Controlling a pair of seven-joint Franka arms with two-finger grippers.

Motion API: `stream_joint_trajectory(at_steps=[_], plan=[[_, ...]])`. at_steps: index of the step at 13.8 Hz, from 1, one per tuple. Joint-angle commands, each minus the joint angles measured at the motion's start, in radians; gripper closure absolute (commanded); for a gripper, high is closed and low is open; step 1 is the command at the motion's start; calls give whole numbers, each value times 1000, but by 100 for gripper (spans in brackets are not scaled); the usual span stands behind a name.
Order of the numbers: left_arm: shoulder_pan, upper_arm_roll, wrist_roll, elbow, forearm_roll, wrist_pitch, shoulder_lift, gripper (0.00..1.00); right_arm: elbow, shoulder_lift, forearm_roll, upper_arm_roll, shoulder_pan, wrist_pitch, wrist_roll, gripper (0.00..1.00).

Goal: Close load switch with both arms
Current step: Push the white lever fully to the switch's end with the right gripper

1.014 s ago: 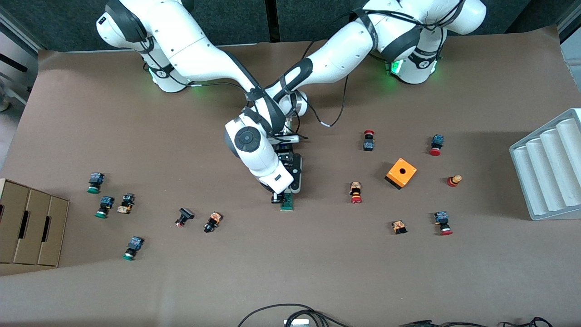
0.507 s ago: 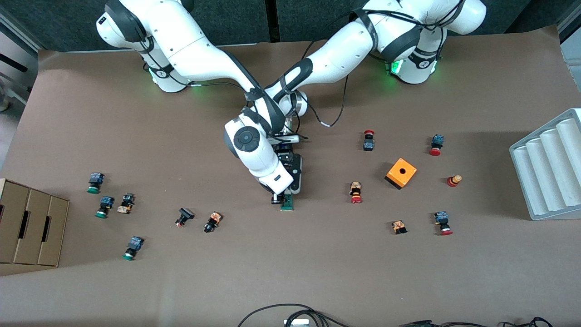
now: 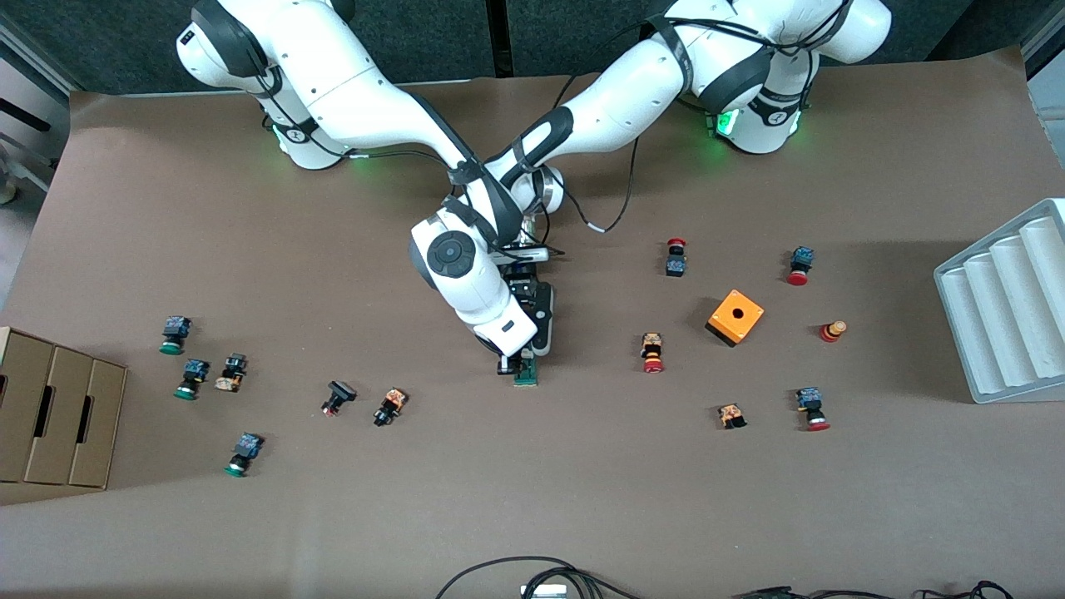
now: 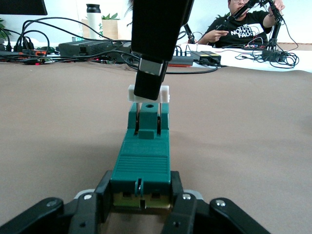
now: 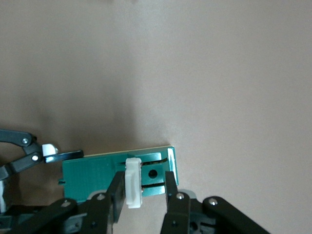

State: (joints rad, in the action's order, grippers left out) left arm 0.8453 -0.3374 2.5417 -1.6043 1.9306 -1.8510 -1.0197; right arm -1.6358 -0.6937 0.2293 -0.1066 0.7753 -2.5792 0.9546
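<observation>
Front view: both arms meet mid-surface over the load switch [image 3: 526, 371], orange box [image 3: 735, 317] at 3 o'clock; nothing's budged since earlier. Left wrist view: left claw [image 4: 141, 200] clamps the switch's end. Right wrist view: right claw [image 5: 142, 189] straddles the white tab [image 5: 132, 188], fingers narrow.

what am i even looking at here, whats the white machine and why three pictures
Two white robot arms are bolted to a brown table. The front view looks down from a high camera; the other two come from cameras on each arm's wrist. Both arms meet over one small green part, the load switch. The left gripper clamps the switch's body at one end, and the right gripper has its fingers on either side of the white tab at the switch's other end. Scattered around lie small push buttons with red or green caps and an orange box. At the table's ends sit a beige cabinet and a white ridged tray.
</observation>
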Motion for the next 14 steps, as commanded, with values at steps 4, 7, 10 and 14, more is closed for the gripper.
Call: stream_joint_trajectory(at_steps=[4, 7, 10, 14], plan=[[-3, -3, 28, -5, -5, -22, -28, 73, 14, 6, -15, 2, -24, -22, -2, 62], [-3, -3, 28, -5, -5, -22, -28, 73, 24, 3, -15, 2, -24, -24, -2, 63], [-3, -3, 26, -5, -5, -22, -28, 73, 24, 0, -15, 2, -22, -36, -4, 63], [-3, -3, 28, -5, -5, -22, -28, 73, 24, -7, -15, 2, -21, -44, -4, 65]])
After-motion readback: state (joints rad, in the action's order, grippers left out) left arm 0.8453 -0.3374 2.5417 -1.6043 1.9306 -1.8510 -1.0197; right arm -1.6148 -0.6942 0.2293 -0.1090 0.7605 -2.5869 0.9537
